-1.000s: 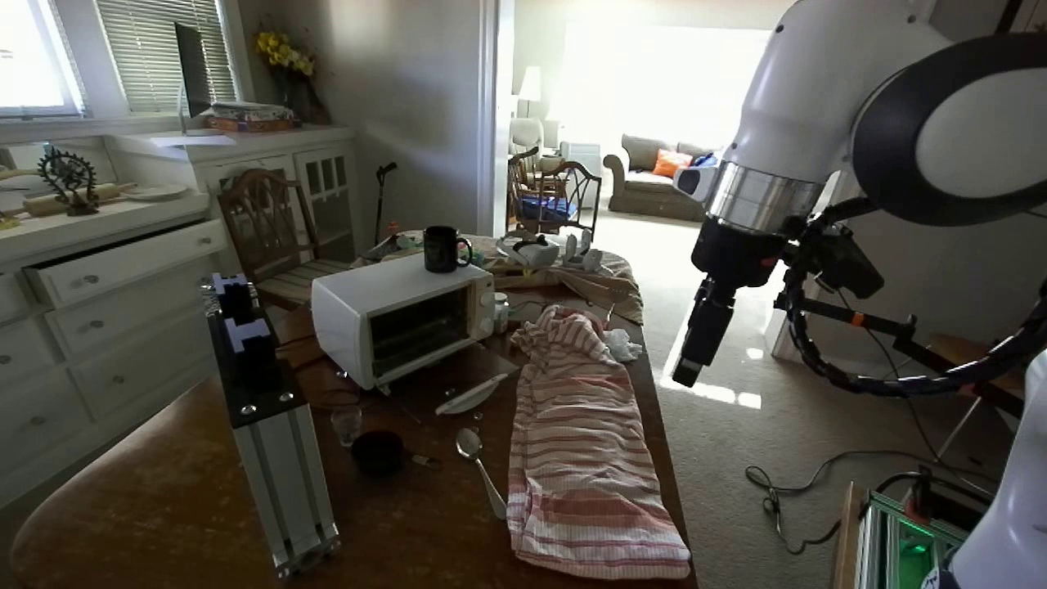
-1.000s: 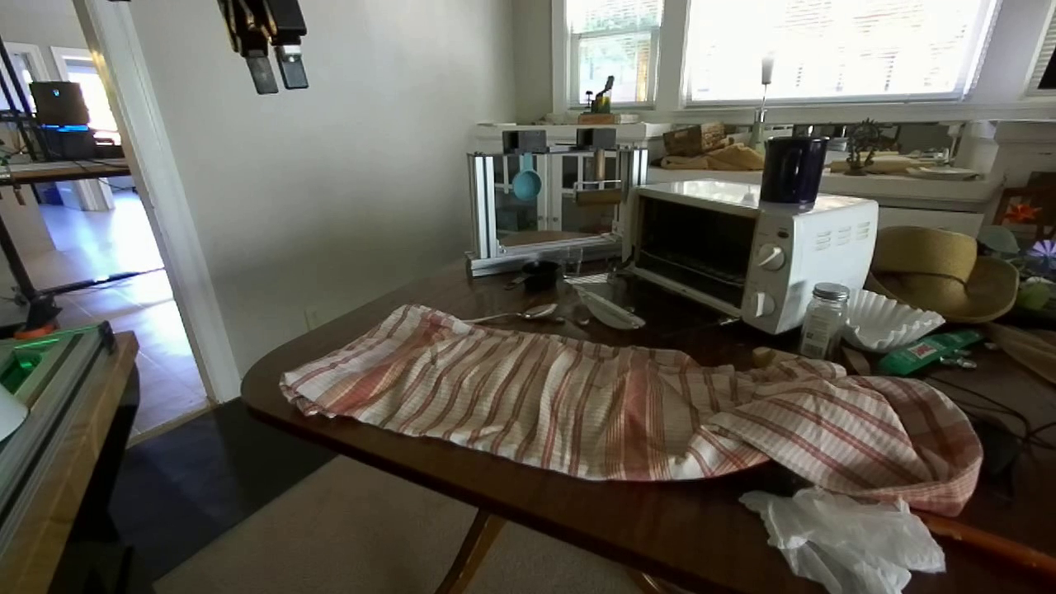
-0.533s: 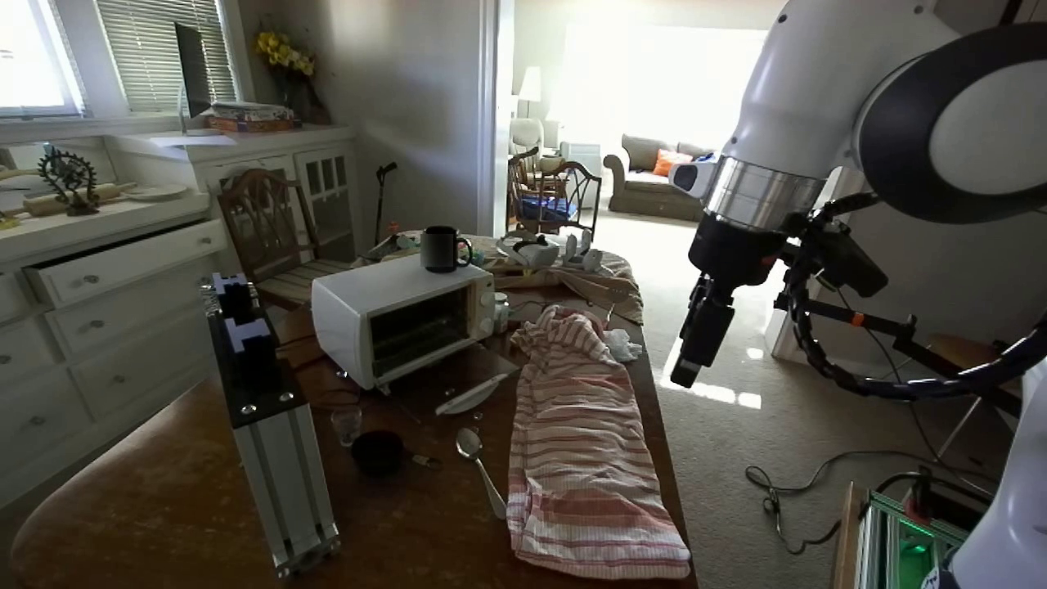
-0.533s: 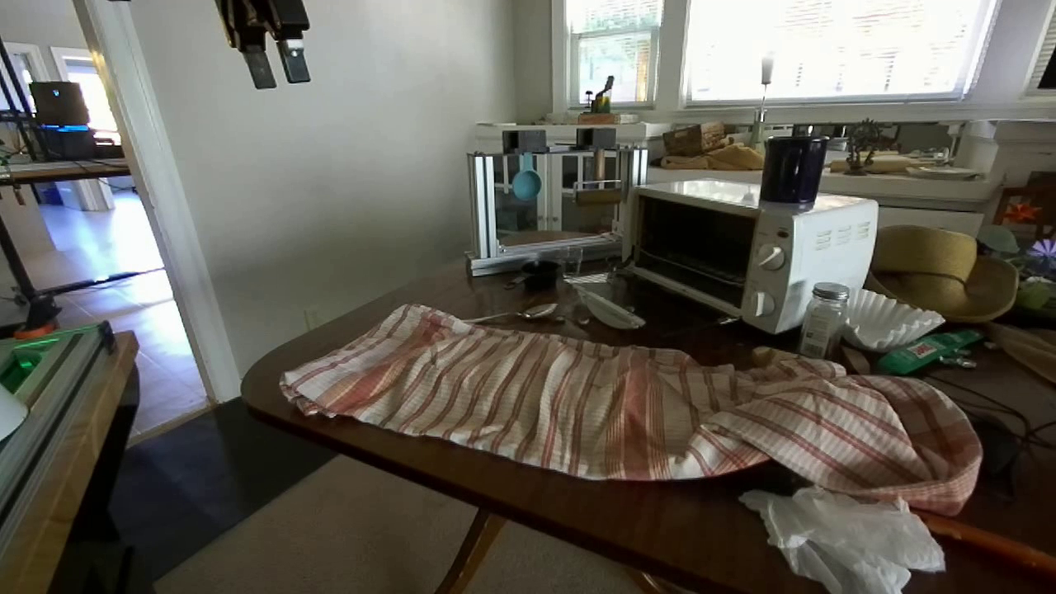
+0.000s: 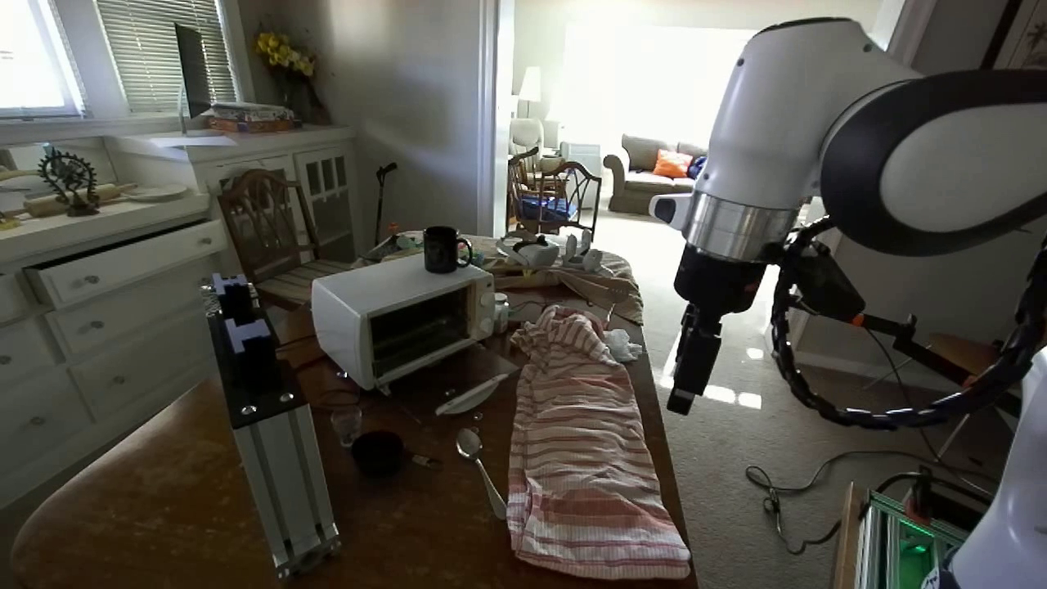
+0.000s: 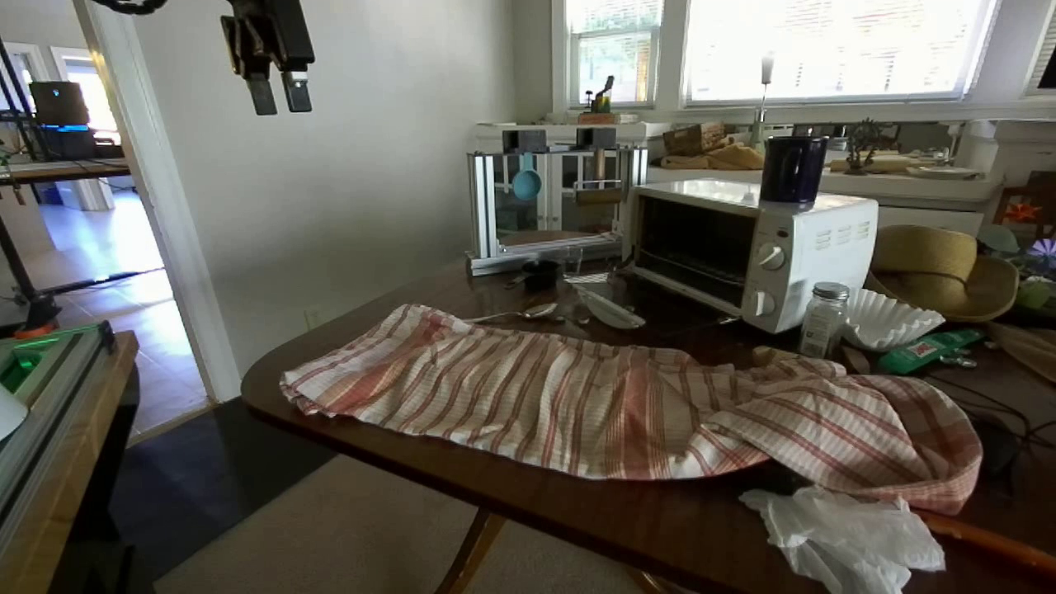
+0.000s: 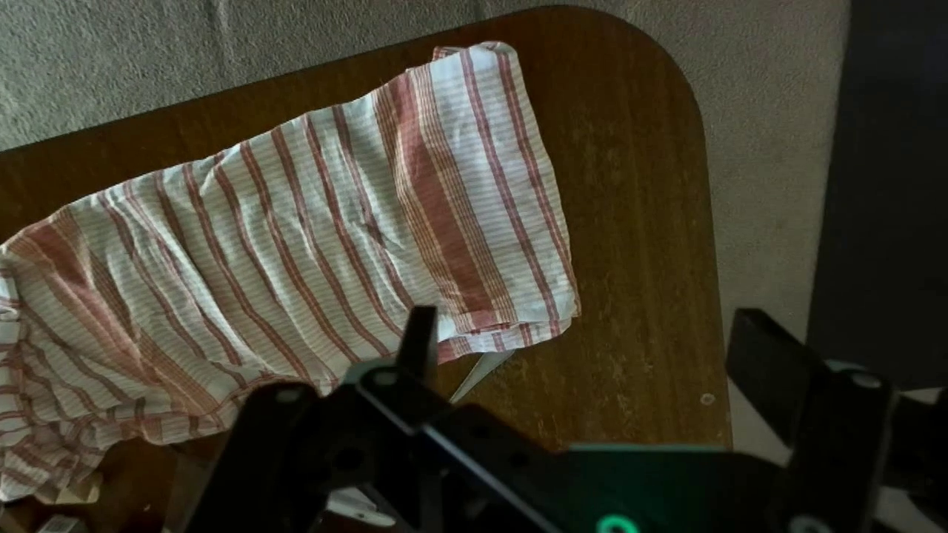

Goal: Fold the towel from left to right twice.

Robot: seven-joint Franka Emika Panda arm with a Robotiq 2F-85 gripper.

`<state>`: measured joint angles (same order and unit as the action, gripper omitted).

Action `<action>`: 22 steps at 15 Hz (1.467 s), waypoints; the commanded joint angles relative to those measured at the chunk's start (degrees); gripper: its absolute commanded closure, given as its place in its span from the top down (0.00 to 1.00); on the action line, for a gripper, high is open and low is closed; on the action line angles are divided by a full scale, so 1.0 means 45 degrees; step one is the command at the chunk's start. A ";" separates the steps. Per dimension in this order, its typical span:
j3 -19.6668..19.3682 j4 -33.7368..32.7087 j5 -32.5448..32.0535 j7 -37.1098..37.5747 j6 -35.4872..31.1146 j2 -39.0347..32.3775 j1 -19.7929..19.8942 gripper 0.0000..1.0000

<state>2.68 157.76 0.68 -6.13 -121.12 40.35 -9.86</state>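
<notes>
The towel, with pinkish-red and cream stripes, lies stretched along the table edge in both exterior views (image 5: 585,442) (image 6: 528,404). One end lies fairly flat with a doubled edge; the other end is bunched and twisted. In the wrist view the towel (image 7: 296,244) runs from the left edge to the middle, its flat end near the table's rounded corner. My gripper (image 7: 589,329) is open with nothing between its fingers. In both exterior views the gripper (image 5: 680,399) (image 6: 280,97) hangs in the air above the towel's height, apart from it.
A white toaster oven (image 5: 343,319) with a black mug (image 5: 442,249) on top stands beside the towel. A spoon (image 5: 483,468) lies close to the towel's side. A tall metal frame (image 5: 282,483), a glass jar (image 6: 825,320) and a crumpled plastic bag (image 6: 850,536) are also on the table (image 7: 637,222).
My gripper has moved down; it also shifted slightly toward the table in an exterior view. It stays open. The towel and other things have not moved.
</notes>
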 commanded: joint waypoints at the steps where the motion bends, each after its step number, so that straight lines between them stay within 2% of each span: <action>1: 0.0264 -0.0025 0.0171 -0.0068 -0.1214 -0.1340 -0.0142 1.00; 5: 0.0406 -0.0014 0.0251 -0.0150 -0.3712 -0.2408 -0.0369 1.00; 8: 0.0506 -0.0022 0.0082 -0.0085 -0.4786 -0.3204 -0.0372 1.00; 14: 0.0591 -0.0015 -0.0435 -0.0157 -0.4989 -0.4711 -0.0031 1.00; 17: 0.0728 -0.0011 -0.1055 0.0069 -0.5615 -0.5587 0.0267 1.00; 18: 0.0551 -0.0005 -0.0515 -0.0168 -0.4955 -0.4805 -0.0006 1.00; 22: 0.0596 -0.0034 -0.0783 -0.0164 -0.5293 -0.5441 0.0153 1.00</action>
<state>5.03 157.64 -3.02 -6.74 -145.04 15.81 -9.47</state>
